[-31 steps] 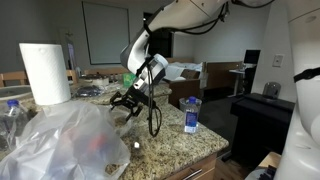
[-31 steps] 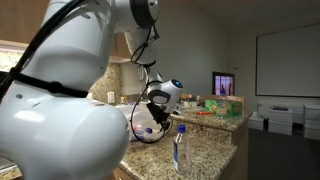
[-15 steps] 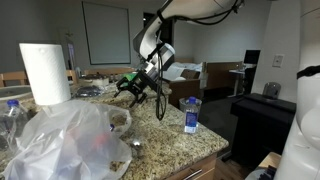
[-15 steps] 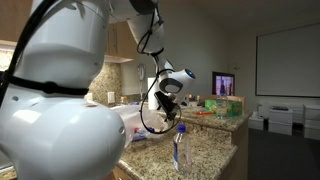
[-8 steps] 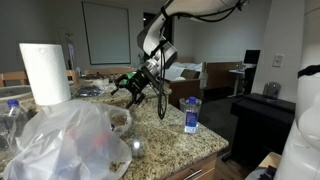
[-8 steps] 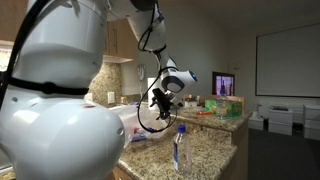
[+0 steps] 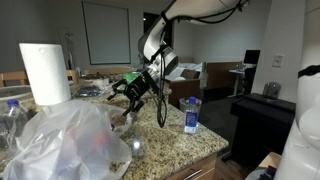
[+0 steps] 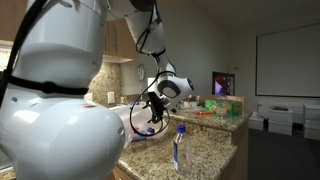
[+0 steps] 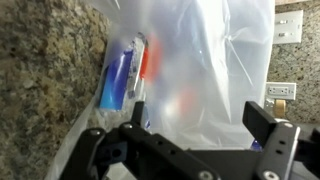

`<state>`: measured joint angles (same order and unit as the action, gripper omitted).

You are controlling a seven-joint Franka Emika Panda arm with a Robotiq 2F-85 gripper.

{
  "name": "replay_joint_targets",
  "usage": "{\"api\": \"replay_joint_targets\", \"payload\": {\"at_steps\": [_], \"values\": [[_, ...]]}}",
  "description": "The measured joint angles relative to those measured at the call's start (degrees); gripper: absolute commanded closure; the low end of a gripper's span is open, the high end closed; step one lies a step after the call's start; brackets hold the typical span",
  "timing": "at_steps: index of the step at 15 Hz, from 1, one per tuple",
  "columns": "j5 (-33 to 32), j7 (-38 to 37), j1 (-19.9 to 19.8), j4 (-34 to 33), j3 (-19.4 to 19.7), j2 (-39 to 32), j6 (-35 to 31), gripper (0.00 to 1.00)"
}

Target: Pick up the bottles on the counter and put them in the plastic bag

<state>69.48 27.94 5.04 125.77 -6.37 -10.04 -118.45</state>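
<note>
we list: plastic bag point(image 7: 70, 140), large, crinkled, translucent white, heaped on the speckled granite counter point(image 7: 165, 135). through the bag's film, in the wrist view, a blue-labelled bottle point(image 9: 118, 82) lies flat, with a blurred red-orange bottle point(image 9: 148, 58) just beside it. well apart from the bag, a blue-capped bottle point(image 7: 191, 115) stands upright on the counter.

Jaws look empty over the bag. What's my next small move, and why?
Probably lower the open, empty gripper into the plastic bag over the red-orange bottle. The wrist view shows bottles already inside the bag; that one is one of them.
</note>
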Motion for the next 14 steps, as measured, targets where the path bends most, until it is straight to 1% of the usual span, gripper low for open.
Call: {"api": "replay_joint_targets", "payload": {"at_steps": [4,8,11,14], "values": [[5.4,2.3,1.8,2.0,-1.3,-0.6,-3.5,0.0],[10.2,3.5,4.3,2.1,-2.8,-2.1,-7.7,0.0],[11.6,4.0,5.6,2.2,-3.3,-4.2,-9.1,0.0],[11.7,4.6,5.8,2.2,-3.3,-6.2,-9.5,0.0]]}}
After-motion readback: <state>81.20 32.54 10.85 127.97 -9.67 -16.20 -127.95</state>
